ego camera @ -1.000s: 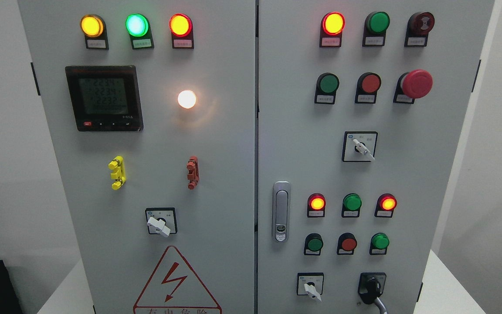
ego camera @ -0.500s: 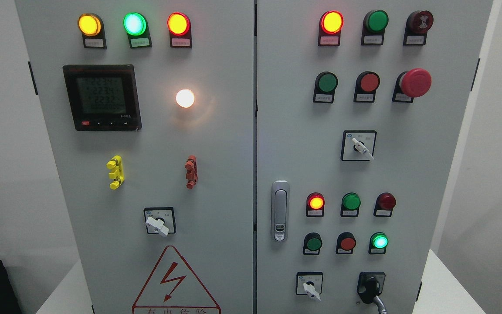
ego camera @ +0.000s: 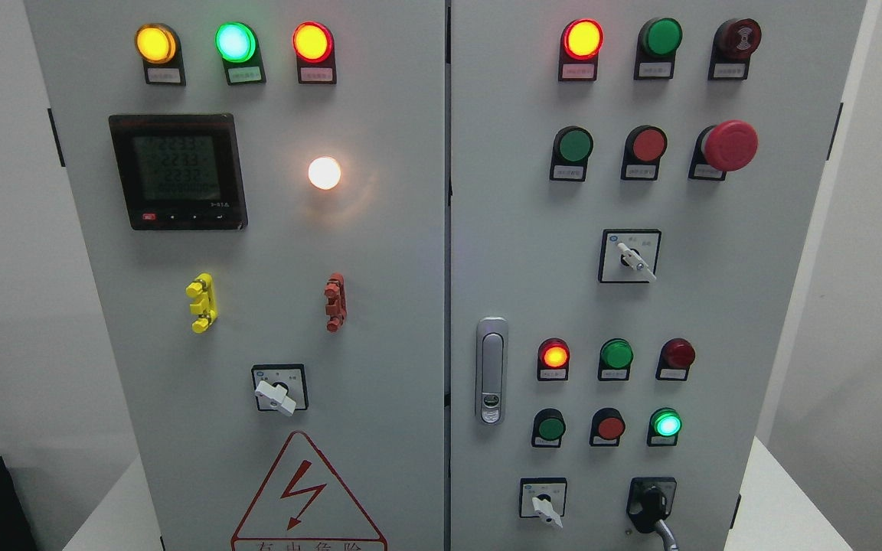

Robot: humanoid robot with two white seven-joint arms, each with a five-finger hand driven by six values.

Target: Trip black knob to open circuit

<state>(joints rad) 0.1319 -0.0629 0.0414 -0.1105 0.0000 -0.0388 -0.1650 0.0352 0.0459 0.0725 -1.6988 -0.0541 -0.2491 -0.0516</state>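
black knob: glossy, stubby lever on a square black plate, near the bottom right corner of the smooth grey cabinet | around: white switch just left, round green lamp lit above, metal door latch further left | hands: neither one shows, so can't tell their state or how far off they are

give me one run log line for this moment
black knob: lower right of cabinet, pointing down | hands: not in view | green lamp above knob: lit | red lamp: dark
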